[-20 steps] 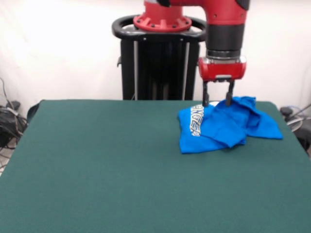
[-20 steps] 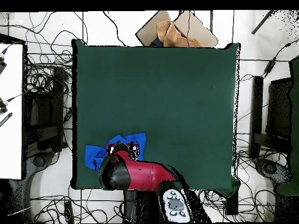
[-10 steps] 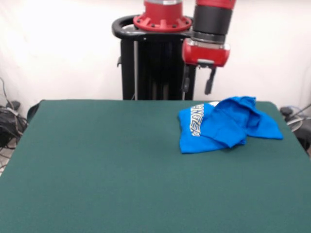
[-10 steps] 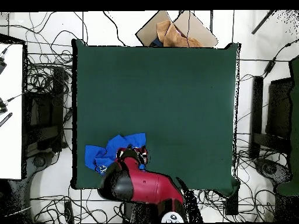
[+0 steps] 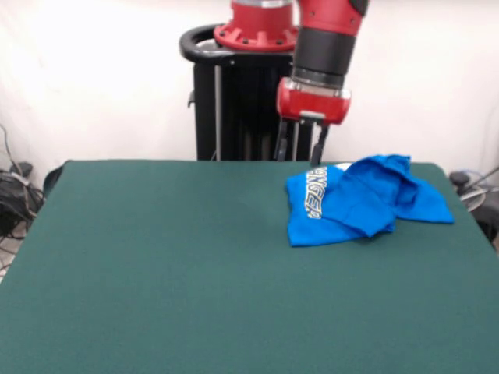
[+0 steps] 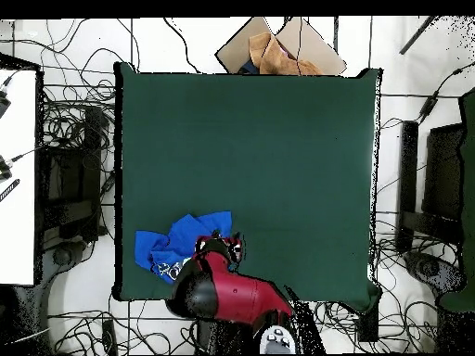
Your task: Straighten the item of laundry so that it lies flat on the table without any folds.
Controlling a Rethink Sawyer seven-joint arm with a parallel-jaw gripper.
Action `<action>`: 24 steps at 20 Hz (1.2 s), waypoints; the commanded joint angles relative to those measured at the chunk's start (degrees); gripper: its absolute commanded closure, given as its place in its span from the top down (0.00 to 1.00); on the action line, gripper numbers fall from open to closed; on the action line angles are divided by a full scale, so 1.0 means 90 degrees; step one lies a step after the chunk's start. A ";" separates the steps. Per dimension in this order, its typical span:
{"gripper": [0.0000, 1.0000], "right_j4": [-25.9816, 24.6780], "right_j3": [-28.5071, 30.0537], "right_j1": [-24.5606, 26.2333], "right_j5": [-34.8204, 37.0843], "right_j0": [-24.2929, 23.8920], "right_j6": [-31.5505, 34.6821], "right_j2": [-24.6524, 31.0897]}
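Note:
The item of laundry [image 5: 362,200] is a bright blue T-shirt lying crumpled and folded over itself near the far right corner of the green table [image 5: 195,265], with part of its yellow-white lettering showing on the left fold. In the overhead view the shirt [image 6: 181,243] sits by the table's lower left edge. My gripper [image 5: 299,149] hangs in the air just left of the shirt's far edge and above it, open and empty, its fingers [image 5: 317,148] pointing down. From above, the gripper [image 6: 224,250] shows beside the shirt's right side.
An open cardboard box [image 6: 278,51] with brown paper lies beyond the table's top edge in the overhead view. Cables cover the floor all around. Black equipment [image 6: 441,176] stands off the right side.
The gripper moved left from above the shirt's far edge, leaving it on the table. It now hangs a little lower than half a second ago. The shirt has not moved.

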 commanded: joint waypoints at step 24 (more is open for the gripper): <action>1.00 -0.0656 -0.0090 0.2528 -0.1371 -0.1194 0.1544 0.1622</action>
